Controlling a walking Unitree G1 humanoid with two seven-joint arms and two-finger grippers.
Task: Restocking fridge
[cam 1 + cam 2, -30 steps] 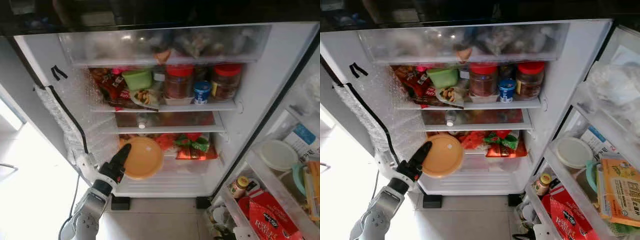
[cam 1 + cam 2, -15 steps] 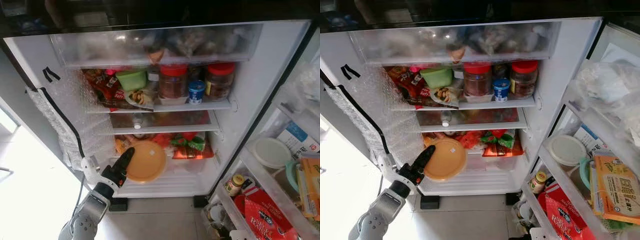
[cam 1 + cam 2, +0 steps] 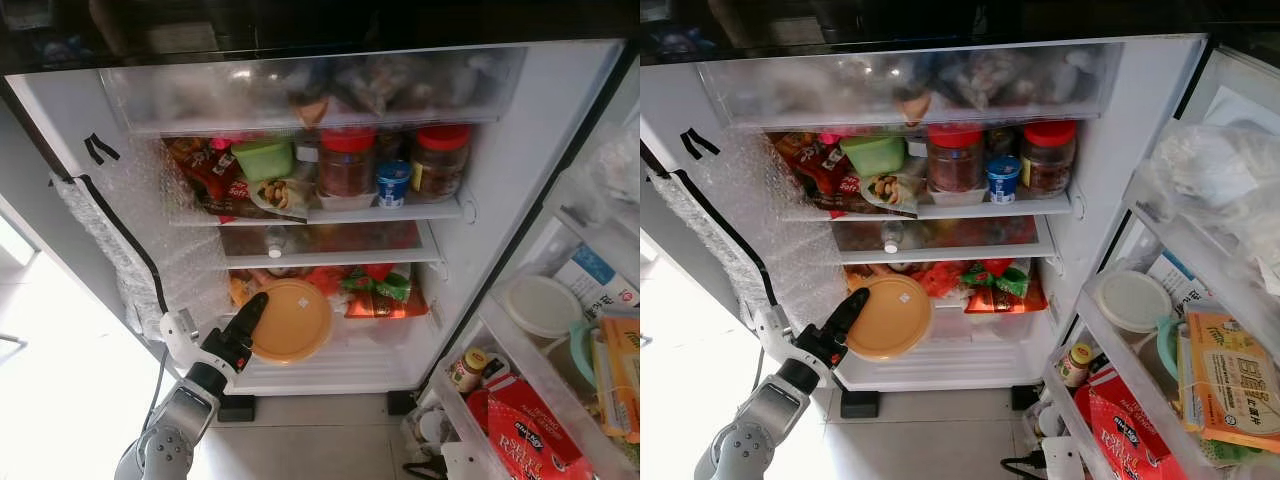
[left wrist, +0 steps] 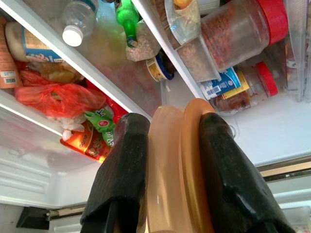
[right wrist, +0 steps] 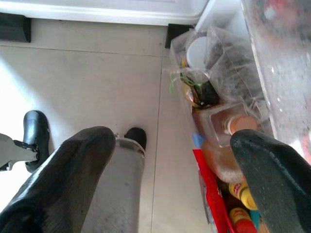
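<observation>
At the lower part of the open fridge [image 3: 560, 200], the left end effector [image 3: 243, 322] is holding an orange lidded container [image 3: 290, 320] edge-on between its two black fingers [image 4: 124, 170], with one finger pressing on each flat side. In the left wrist view, the container is sitting upright in the grip, rim outward. The container is hanging just in front of the bottom shelf, where red and green snack packets [image 3: 385, 292] are lying behind it.

On the shelf above, two red-lidded jars [image 3: 347, 165] are standing side by side with a small blue tub [image 3: 392, 183] between them, and a green box [image 3: 267, 158] is sitting to their left beside more packets. A clear bottle with a white cap [image 4: 77, 19] is lying in the drawer under that shelf.

The right end effector [image 5: 180, 170] is hanging low over the tiled floor [image 5: 87, 82] with its fingers spread wide apart and holding nothing. Next to it, the door rack [image 3: 520, 340] is carrying a white round lid [image 3: 540, 305], a yellow-capped jar [image 3: 468, 368] and a red bag [image 3: 530, 430].
</observation>
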